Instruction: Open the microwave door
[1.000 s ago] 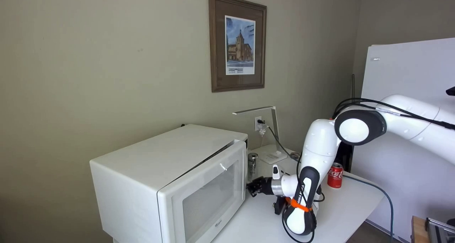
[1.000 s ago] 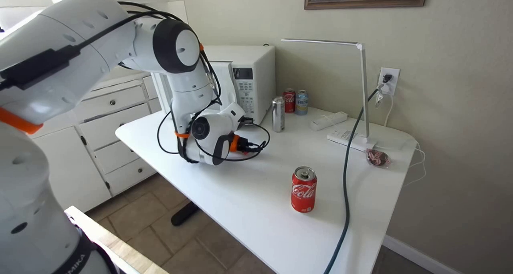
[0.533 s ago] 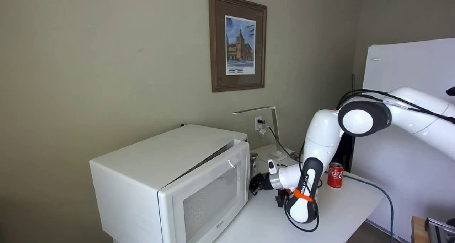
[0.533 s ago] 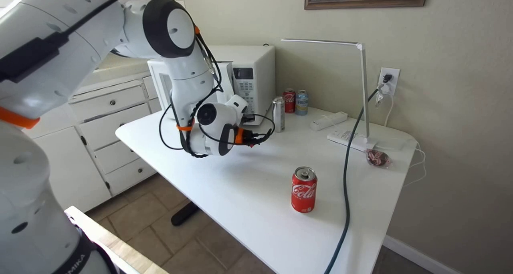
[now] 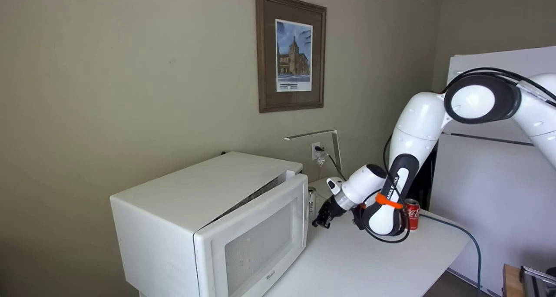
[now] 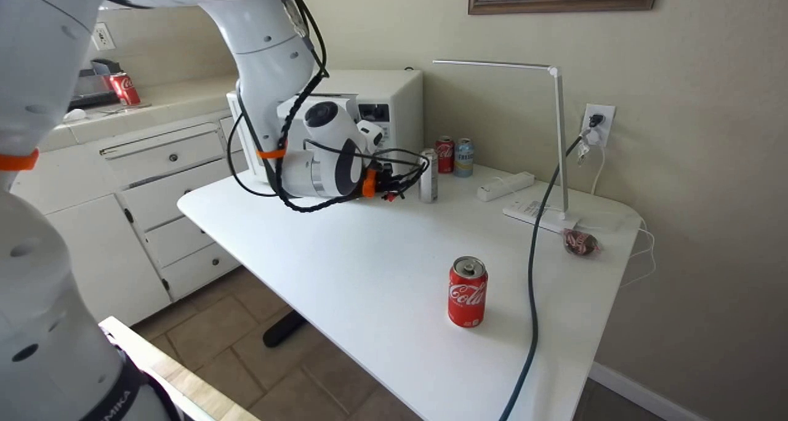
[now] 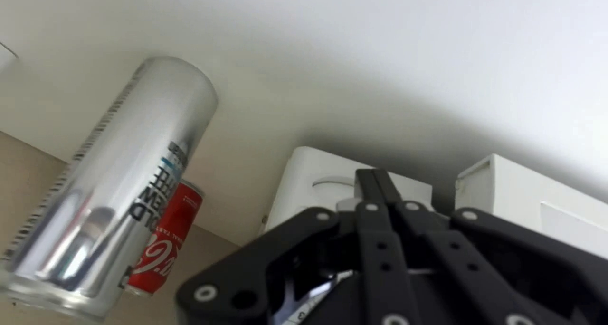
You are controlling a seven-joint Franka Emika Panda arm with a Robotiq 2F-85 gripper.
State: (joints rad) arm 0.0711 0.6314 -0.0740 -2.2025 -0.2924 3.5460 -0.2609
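The wide white rectangular front door (image 5: 258, 240), set with a greyish mesh window, could be pushed closed instead of opened. It stands slightly ajar on the smooth white box-shaped microwave (image 5: 191, 201), its free edge being the one beside the narrow white control panel (image 6: 373, 113) with a dark display. If the black two-fingered metal gripper (image 5: 320, 224) is brought against the door's outer face rather than into the gap behind that edge, the door would probably be swung back. The edge could also be slipped off, should too shallow a reach be made, since nothing is grasped: in the wrist view the fingers (image 7: 365, 187) are seen closed together with nothing between them. The tall silver cylindrical metal can (image 7: 121, 185), upright just beside the microwave's control-panel end, might be toppled by a sideways sweep or snagged by the black looped cables (image 6: 308, 209). The door's outward swing could be blocked by the white jointed robot arm (image 5: 415, 134) with dark joint covers.

That arm is extended down from above, in front of the microwave, to a low bend over the flat white surface (image 5: 347, 262). From the bend it is angled up towards the microwave, and the gripper is tipped downward near the door's free edge, on the control-panel side. No contact with the door is seen.
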